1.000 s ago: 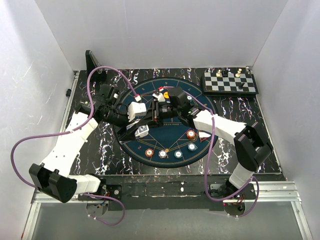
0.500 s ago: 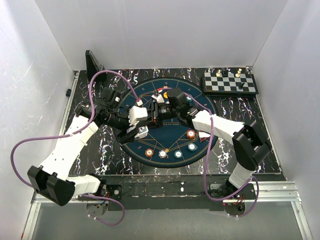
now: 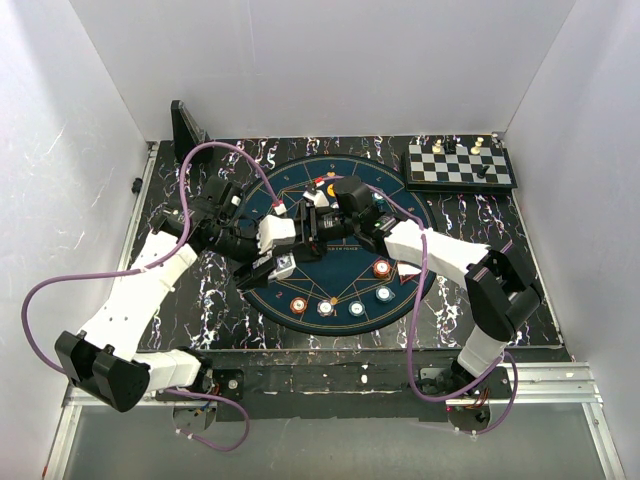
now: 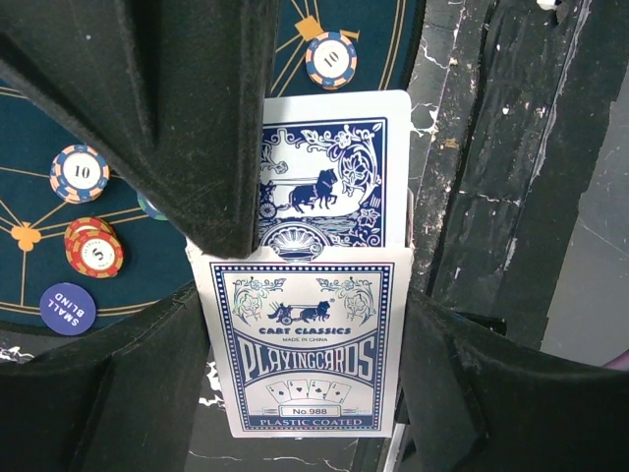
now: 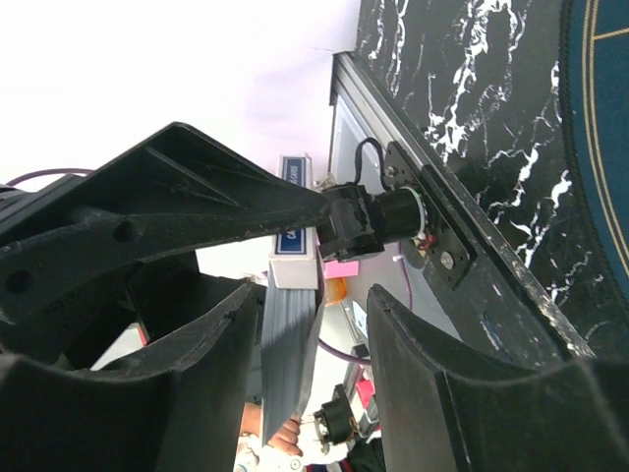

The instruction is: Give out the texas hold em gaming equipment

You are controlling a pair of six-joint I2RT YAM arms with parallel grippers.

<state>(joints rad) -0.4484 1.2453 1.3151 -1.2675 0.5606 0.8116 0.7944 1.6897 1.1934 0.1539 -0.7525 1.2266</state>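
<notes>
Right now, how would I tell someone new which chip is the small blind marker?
Find the round dark-blue mat. Near its rim, beside the red stack marked 5, lies one purple chip. Unlike the numbered chips around it, it reads SMALL BLIND in white letters.

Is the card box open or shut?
Open: blue-backed cards stick partway out of the top end of the card box in the left wrist view.
</notes>
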